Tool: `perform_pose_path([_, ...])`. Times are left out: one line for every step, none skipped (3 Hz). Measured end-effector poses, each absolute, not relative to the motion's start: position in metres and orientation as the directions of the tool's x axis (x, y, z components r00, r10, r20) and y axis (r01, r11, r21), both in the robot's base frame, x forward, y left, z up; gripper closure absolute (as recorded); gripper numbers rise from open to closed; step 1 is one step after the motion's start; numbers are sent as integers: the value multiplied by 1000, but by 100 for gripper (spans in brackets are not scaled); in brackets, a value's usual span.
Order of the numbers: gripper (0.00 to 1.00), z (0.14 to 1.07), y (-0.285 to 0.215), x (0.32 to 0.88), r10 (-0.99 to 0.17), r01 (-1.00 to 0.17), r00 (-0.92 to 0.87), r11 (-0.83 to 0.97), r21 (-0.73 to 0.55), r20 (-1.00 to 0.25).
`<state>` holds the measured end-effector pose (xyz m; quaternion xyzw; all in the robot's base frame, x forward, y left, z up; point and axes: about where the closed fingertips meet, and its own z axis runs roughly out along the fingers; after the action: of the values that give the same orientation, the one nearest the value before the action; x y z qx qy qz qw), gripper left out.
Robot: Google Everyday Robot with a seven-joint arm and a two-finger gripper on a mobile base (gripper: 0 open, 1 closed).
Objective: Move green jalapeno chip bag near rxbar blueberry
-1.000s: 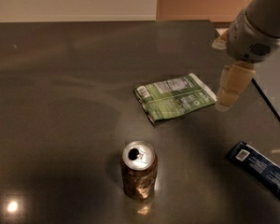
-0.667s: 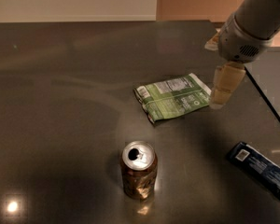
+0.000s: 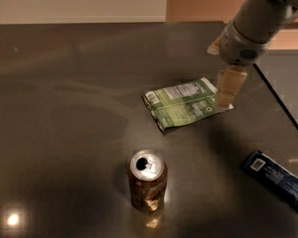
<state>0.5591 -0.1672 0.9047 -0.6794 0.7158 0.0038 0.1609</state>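
The green jalapeno chip bag lies flat on the dark table near the middle right, its white nutrition label facing up. My gripper hangs from the arm at the upper right and sits over the bag's right edge, its pale tips well above the bag. The rxbar blueberry, a slim dark blue wrapper with a small white label square, lies at the lower right, well apart from the bag.
A brown soda can stands upright in front of the bag, toward the bottom centre. The dark table ends at an edge running diagonally down the right side. A wall runs behind the table.
The arm and gripper have moved left, from beside the bag's right edge to over that edge. The bag, can and bar have not moved.
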Motion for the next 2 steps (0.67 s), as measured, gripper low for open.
perform_pose_path([0, 891, -161, 572, -977, -981, 3, 39, -191, -215])
perform_pose_path([0, 875, -155, 577, -981, -988, 23, 6, -151, -193])
